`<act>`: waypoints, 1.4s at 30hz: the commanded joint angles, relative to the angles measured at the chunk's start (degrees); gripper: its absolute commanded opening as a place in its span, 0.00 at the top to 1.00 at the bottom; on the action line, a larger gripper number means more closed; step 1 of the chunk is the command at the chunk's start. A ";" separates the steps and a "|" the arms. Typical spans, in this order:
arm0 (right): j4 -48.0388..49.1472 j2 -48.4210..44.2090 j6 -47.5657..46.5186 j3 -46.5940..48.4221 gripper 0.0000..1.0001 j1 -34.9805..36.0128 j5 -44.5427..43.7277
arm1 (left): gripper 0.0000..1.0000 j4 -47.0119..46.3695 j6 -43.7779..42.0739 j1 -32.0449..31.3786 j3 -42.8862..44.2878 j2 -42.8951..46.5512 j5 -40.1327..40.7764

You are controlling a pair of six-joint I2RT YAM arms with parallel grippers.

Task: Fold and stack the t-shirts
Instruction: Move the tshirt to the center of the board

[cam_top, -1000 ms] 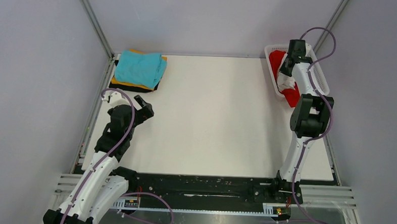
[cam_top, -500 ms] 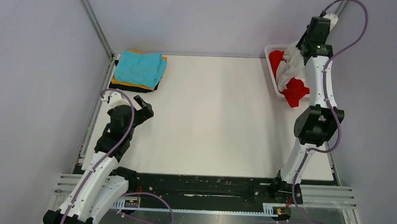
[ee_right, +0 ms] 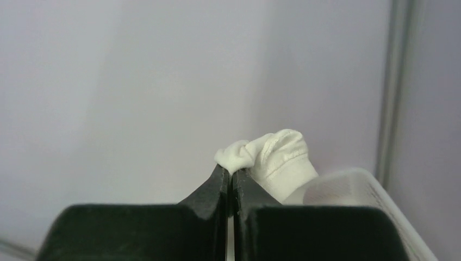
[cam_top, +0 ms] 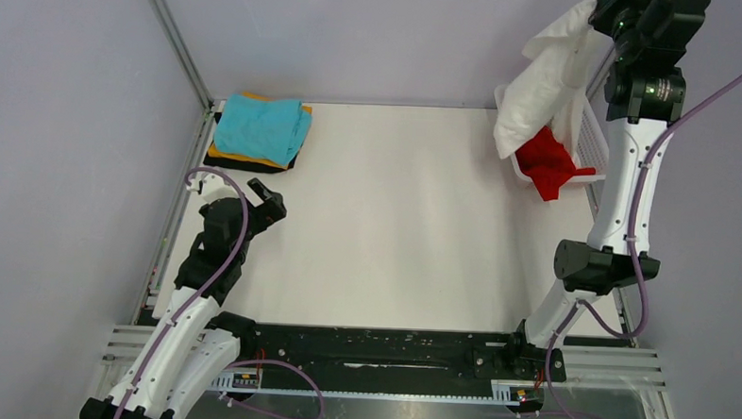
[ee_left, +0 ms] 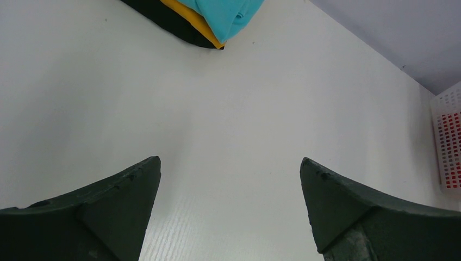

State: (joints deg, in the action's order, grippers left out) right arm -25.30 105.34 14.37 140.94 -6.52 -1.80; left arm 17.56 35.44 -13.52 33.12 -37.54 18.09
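Three folded t-shirts [cam_top: 260, 134]: teal on orange on black, stacked at the upper left of the table [cam_top: 395, 229], which keeps the middle free for folding.
White t-shirt [cam_top: 543, 75]: hangs at the upper right, pinched by a bunched edge so that it drapes out of the basket [cam_top: 594, 144].
Right gripper [ee_right: 230, 175]: clamped tight on that white cloth.
Red t-shirt [cam_top: 547, 162]: in the basket, spilling over its near rim.
Left gripper [ee_left: 229, 163]: jaws wide apart and empty, at the left; we judge it waits.
Change: half a second ago the right arm was lower; it has risen, lifting the white t-shirt nearly clear.
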 commanded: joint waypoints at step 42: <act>-0.58 -35.30 2.25 -55.07 0.99 24.13 -1.00 | 0.01 14.43 8.79 0.05 4.44 7.08 4.48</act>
State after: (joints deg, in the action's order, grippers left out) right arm -32.03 76.95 14.17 105.19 24.27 16.01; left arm 30.94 42.24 -13.52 35.35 -30.92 22.35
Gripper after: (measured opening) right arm 0.028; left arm 0.989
